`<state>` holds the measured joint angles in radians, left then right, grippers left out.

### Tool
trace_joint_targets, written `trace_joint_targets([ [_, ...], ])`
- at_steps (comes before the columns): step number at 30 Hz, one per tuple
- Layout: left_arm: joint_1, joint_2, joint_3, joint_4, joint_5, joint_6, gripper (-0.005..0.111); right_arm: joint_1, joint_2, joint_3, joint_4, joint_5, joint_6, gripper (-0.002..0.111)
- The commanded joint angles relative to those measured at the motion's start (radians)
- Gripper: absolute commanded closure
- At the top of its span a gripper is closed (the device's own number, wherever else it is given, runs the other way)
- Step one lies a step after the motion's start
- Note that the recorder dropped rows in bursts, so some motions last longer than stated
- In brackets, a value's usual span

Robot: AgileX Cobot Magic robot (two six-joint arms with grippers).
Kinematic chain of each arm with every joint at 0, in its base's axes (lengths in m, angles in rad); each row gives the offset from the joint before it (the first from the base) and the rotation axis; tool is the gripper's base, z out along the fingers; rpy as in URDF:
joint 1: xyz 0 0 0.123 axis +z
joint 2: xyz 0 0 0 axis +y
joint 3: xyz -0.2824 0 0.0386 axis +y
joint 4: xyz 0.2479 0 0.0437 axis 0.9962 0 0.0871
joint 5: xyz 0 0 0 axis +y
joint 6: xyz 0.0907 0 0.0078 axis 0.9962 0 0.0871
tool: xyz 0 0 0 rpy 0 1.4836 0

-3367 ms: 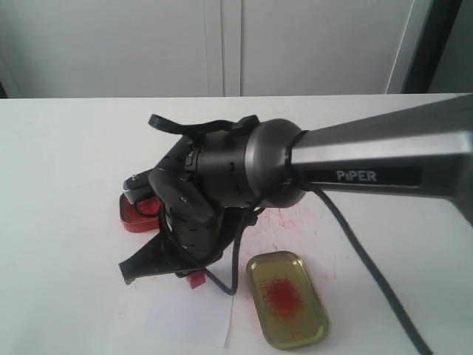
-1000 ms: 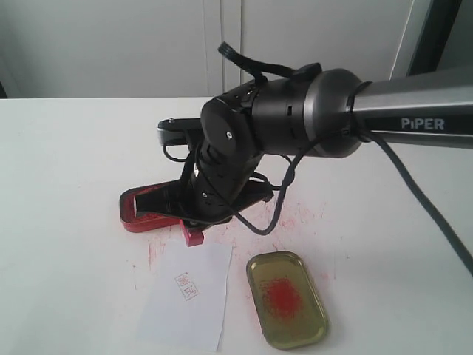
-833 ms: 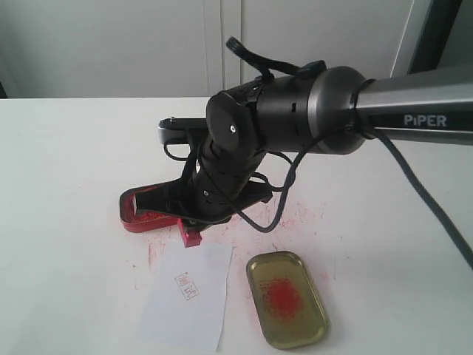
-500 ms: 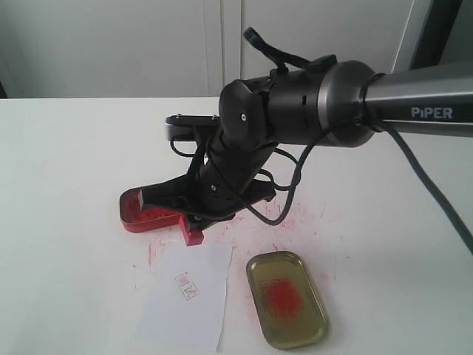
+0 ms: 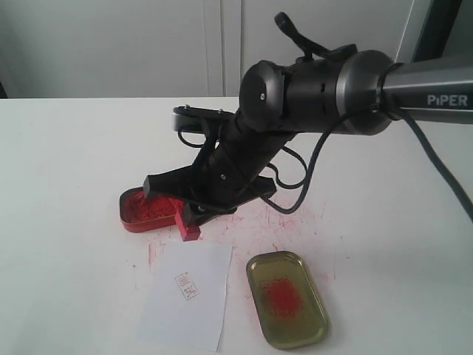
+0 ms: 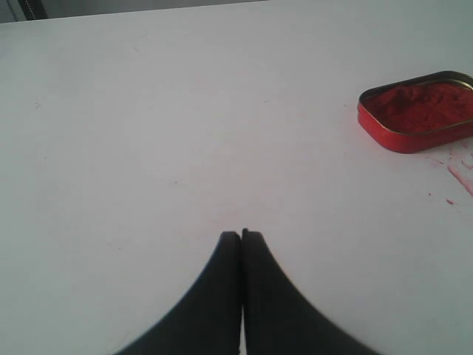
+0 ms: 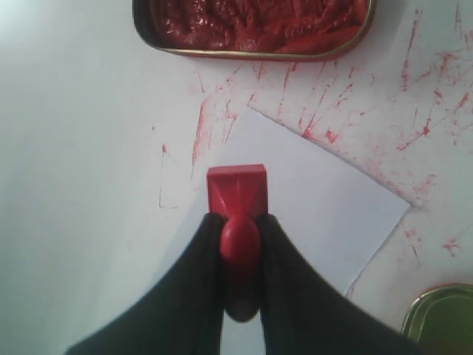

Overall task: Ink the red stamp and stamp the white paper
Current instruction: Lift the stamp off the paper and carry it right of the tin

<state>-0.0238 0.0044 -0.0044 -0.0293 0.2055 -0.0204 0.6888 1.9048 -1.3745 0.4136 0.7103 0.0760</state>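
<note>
The right gripper (image 5: 191, 220) was clamped narrowly on the red stamp (image 5: 189, 231), its two black fingers pinching the narrow knob from either side with the square base pointing down toward the table (image 5: 74, 148). The right wrist view showed the same hold: the gripper (image 7: 238, 222) closed around the knob, and the flat base of the stamp (image 7: 236, 188) jutting out beyond the fingertips. In the exterior view the stamp sat at the 12 o'clock edge of the white paper (image 5: 188, 307), just beside the red tin of ink paste (image 5: 148, 209). Whether its base touched the surface could not be told.

The paper lay flat near the front of the table, slightly skewed, and bore a small red square imprint (image 5: 186, 284) in its upper half. The tin stood at about 11 o'clock from the paper, open and full of lumpy red paste. A gold lid (image 5: 287, 299) with a red smear inside lay at 3 o'clock from the paper, apart from it. Red streaks (image 5: 295, 218) marked the table around the tin and the paper.

The left gripper (image 6: 242, 235) had its jaws pressed together with nothing between them, hovering over bare table well away from the tin (image 6: 417, 111).
</note>
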Motion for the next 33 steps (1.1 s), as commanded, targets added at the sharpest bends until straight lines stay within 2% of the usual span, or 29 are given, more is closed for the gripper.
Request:
trace_joint_targets([
  [1, 0.001, -0.004, 0.004, 0.000, -0.003, -0.002, 0.107, -0.025, -0.015, 0.004, 0.062, 0.040, -0.090, 0.108],
  [12, 0.001, -0.004, 0.004, 0.000, -0.003, -0.002, 0.107, -0.106, -0.058, 0.011, 0.305, 0.059, -0.268, 0.108],
  [20, 0.001, -0.004, 0.004, 0.000, -0.003, -0.002, 0.107, -0.193, -0.058, 0.144, 0.580, 0.042, -0.498, 0.108],
  [33, 0.001, -0.004, 0.004, 0.000, -0.003, -0.002, 0.107, -0.342, -0.046, 0.270, 0.866, -0.006, -0.708, 0.108],
])
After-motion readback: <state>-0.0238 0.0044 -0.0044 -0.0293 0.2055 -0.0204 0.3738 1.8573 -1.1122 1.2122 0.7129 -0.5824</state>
